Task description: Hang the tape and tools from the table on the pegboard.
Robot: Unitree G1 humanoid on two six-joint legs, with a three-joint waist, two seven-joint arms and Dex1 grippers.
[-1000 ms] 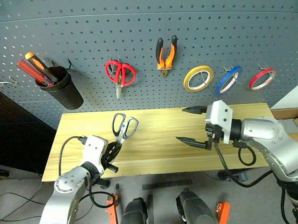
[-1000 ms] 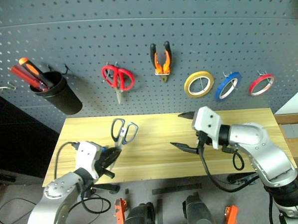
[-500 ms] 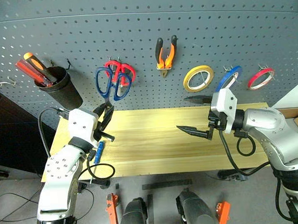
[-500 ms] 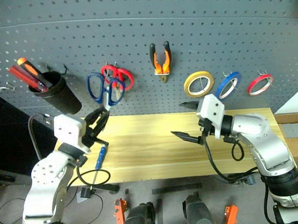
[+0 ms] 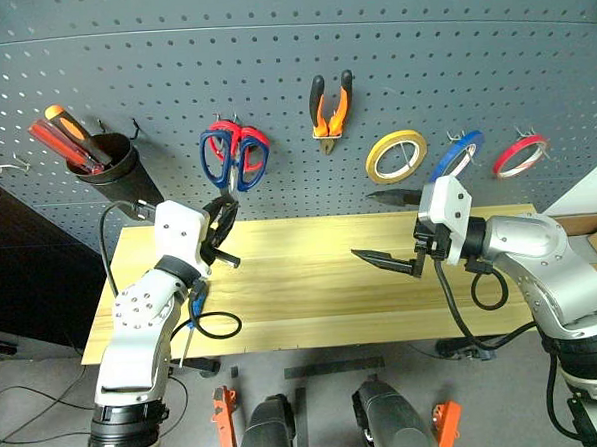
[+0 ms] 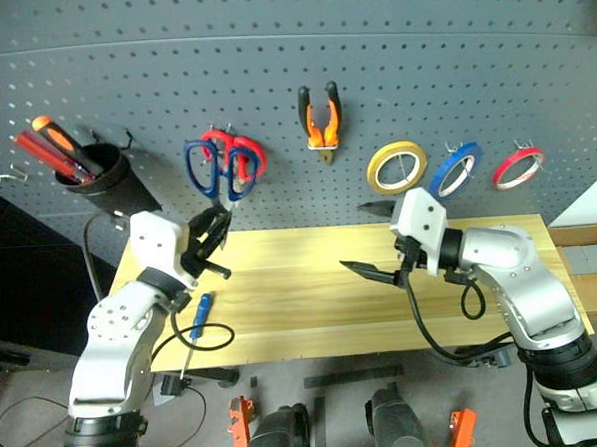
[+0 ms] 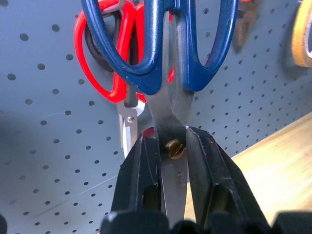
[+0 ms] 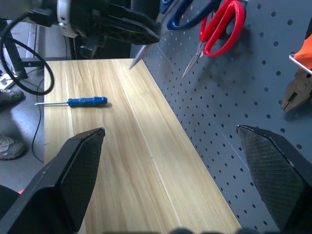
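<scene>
- Scissors are being held up against the pegboard, handles uppermost, blades pinched at the pivot between the pressed-together fingers of the left gripper.
- Handles are reading blue here rather than black; they are overlapping the red-handled scissors already hanging on a hook.
- Step in hand, as judged: the scissors are being hung. Next move is calling for one handle loop to be steered over the red scissors' hook, then the grip to be released.
- Whether a loop is already over a hook cannot be told; the loops' tops are being cut off in the left wrist view and the hook is being masked by the red handles.
- Blue-handled screwdriver is lying on the table near its left end, partly hidden by the left arm in the head views; still to be hung.
- Pliers and red tape are already hanging on the pegboard, centre and far right.
- Right gripper is hovering over the table's right half, jaws spread wide, nothing held.
</scene>
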